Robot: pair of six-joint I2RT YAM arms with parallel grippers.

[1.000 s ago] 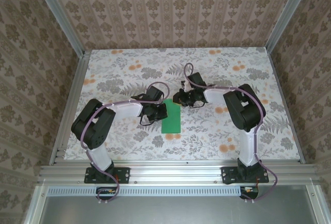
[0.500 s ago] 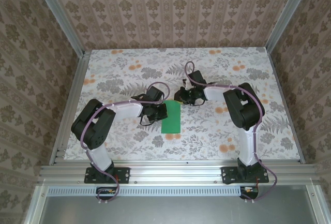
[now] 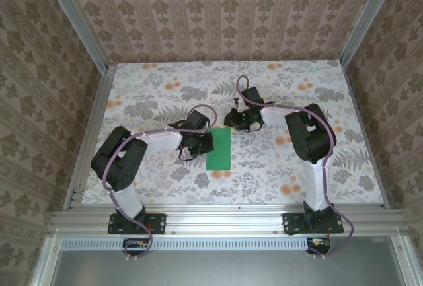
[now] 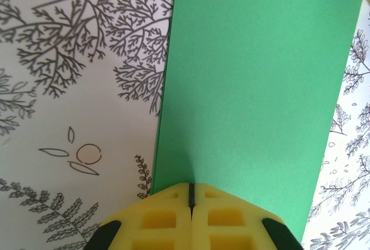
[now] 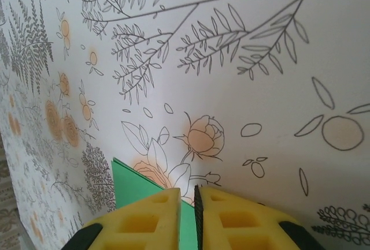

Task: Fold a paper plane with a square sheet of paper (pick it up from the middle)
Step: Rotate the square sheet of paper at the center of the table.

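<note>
Lying flat on the worktop (image 3: pixel 297 167), the oblong square sheet of paper (image 3: pixel 219 149) runs near-to-far; the left gripper (image 4: pixel 189 189) is closed and the right gripper (image 5: pixel 196 192) slightly open at its edges, empty.

No word, number, brand or sign can be read in any of the views. The table cover (image 3: pixel 158 88) carries only a printed pattern of ferns and orange flowers, and the square sheet of paper (image 4: pixel 254 88) at the centre of the frame is plain green, without print.
</note>
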